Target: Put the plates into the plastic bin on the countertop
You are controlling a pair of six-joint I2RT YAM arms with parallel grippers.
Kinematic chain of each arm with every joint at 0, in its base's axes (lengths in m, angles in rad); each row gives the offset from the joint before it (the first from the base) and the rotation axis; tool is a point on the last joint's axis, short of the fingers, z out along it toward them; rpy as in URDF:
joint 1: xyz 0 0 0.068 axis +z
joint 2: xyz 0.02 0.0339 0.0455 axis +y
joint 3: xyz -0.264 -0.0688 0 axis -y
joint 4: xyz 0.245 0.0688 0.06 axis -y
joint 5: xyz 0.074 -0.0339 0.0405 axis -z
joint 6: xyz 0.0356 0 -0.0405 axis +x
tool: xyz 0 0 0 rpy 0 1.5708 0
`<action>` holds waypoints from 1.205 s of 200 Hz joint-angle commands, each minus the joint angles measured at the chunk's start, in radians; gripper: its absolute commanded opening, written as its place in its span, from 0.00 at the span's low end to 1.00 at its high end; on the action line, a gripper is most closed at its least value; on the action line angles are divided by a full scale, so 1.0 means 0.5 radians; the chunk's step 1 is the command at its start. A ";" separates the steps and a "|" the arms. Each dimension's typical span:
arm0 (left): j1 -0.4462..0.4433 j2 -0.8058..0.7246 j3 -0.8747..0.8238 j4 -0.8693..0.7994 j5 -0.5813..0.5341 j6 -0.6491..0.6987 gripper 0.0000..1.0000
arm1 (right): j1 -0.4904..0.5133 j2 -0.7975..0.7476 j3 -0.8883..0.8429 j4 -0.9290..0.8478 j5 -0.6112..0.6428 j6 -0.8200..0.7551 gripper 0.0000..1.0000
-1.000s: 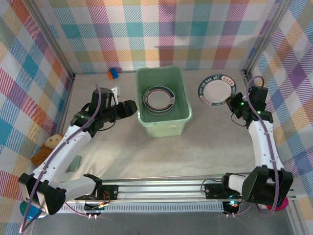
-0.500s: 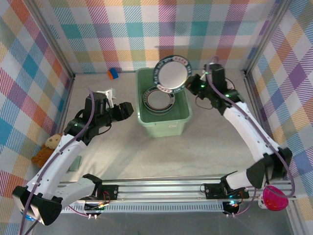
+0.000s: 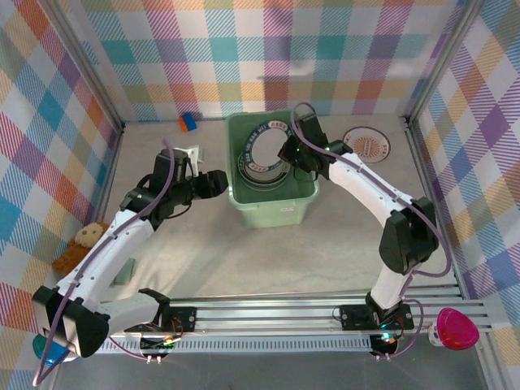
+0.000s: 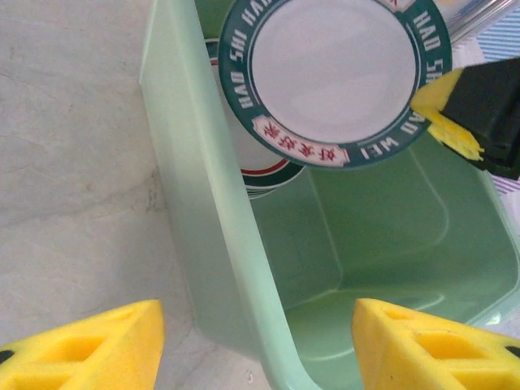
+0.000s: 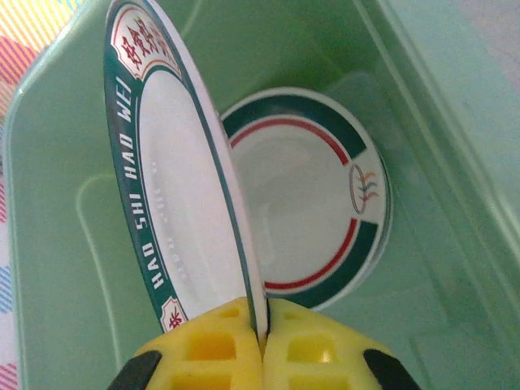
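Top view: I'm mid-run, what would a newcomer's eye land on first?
The teal-rimmed plate pinched on edge in the right claw, tilted over the stacked plate inside the mint bin. Next, a lone orange-patterned plate on the countertop right of the bin, and the open left claw at the bin's left wall.

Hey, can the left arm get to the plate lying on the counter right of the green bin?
Probably not. That plate lies across the bin from the left tool, and the right tool, gripping another plate over the bin, blocks the way.
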 commanded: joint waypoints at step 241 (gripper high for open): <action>0.318 0.233 0.174 -0.023 0.241 0.077 0.62 | 0.209 0.738 0.621 -0.499 0.243 1.351 0.00</action>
